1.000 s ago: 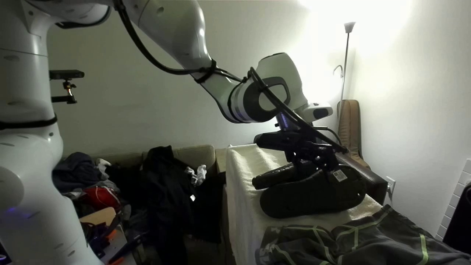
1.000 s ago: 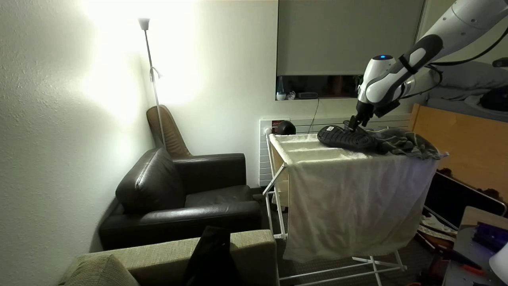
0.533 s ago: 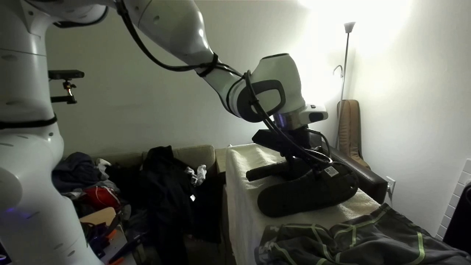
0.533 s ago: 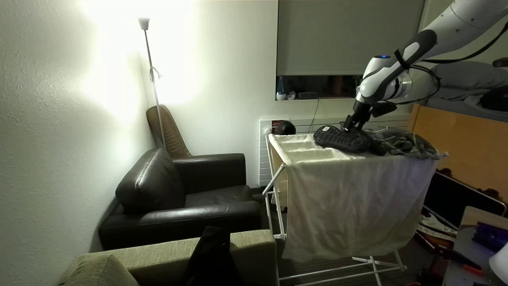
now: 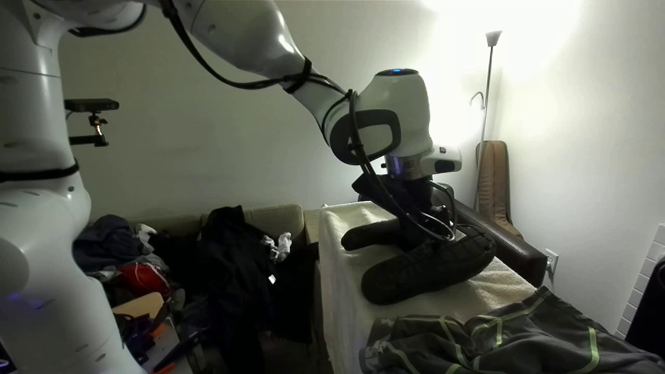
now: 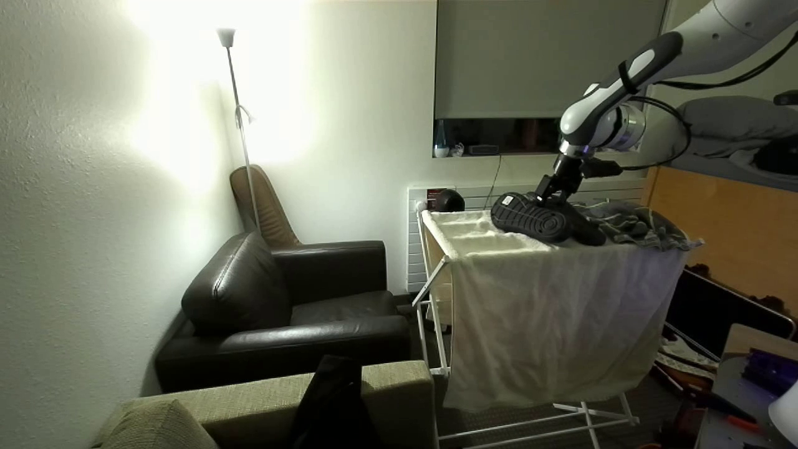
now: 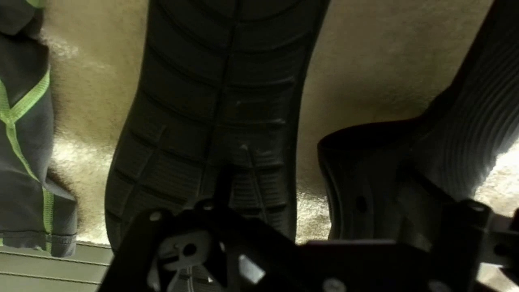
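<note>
Standing with fingers spread wide, apparently holding nothing, the gripper point(image 6: 551, 194) straddles the gap between the upturned clog point(image 7: 219, 89) and the other clog point(image 7: 429, 150), both lying on the towel-draped drying rack (contact too dark to judge). Slow, level motion would best avoid tipping either, since the foam probably yields under pressure.

Gripper point(image 6: 551, 197) contact with the sole-up shoe point(image 7: 227, 81): unconfirmed.
The fingertips are too dark to make out. In the wrist view the top edge cuts that shoe off and the gripper covers its lower end; the right edge crops the second shoe point(image 7: 377, 182), the left edge the grey pants point(image 7: 24, 202). Print on the white label point(image 6: 507, 200) is illegible.
</note>
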